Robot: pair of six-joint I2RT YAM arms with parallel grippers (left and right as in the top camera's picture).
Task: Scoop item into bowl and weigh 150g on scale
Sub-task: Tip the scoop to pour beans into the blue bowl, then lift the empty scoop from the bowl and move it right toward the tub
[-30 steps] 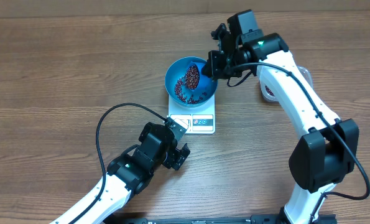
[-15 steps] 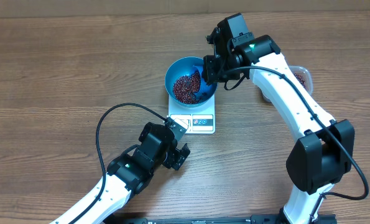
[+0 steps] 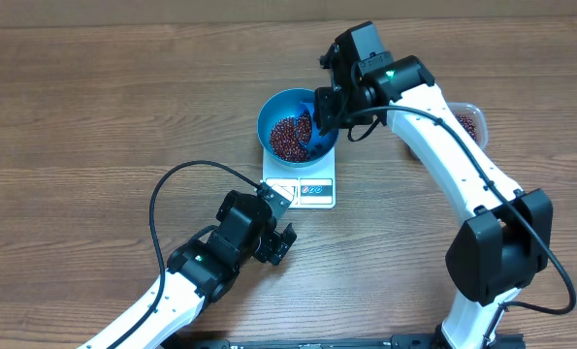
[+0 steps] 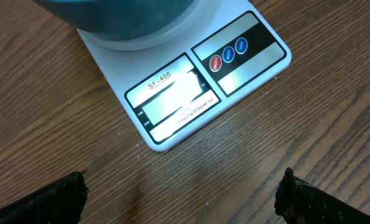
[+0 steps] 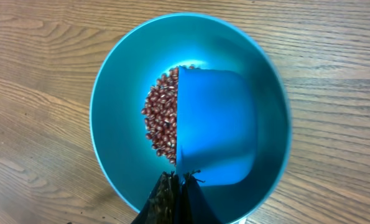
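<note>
The teal-blue bowl (image 3: 266, 116) stands on the white scale (image 3: 312, 192). A heap of red-brown beans (image 3: 286, 138) lies inside it. My right gripper (image 3: 325, 109) is shut on the handle of a small blue scoop (image 3: 308, 124), which is tipped over inside the bowl. In the right wrist view the scoop (image 5: 216, 127) shows its back inside the bowl's rim, with beans (image 5: 161, 118) to its left and the shut gripper (image 5: 176, 186) below. My left gripper (image 3: 282, 242) is open, low over the table in front of the scale (image 4: 247, 68), holding nothing (image 4: 181, 205).
A clear plastic tub (image 3: 469, 120) with more beans sits at the right, partly behind my right arm. The scale's display (image 4: 172, 102) and its buttons (image 4: 228, 55) face the left wrist camera. A black cable (image 3: 172, 194) loops left of the left arm.
The right gripper has shifted slightly left and turned the scoop over further. The beans that lay in the scoop now lie in the bowl. The left arm has not moved.
</note>
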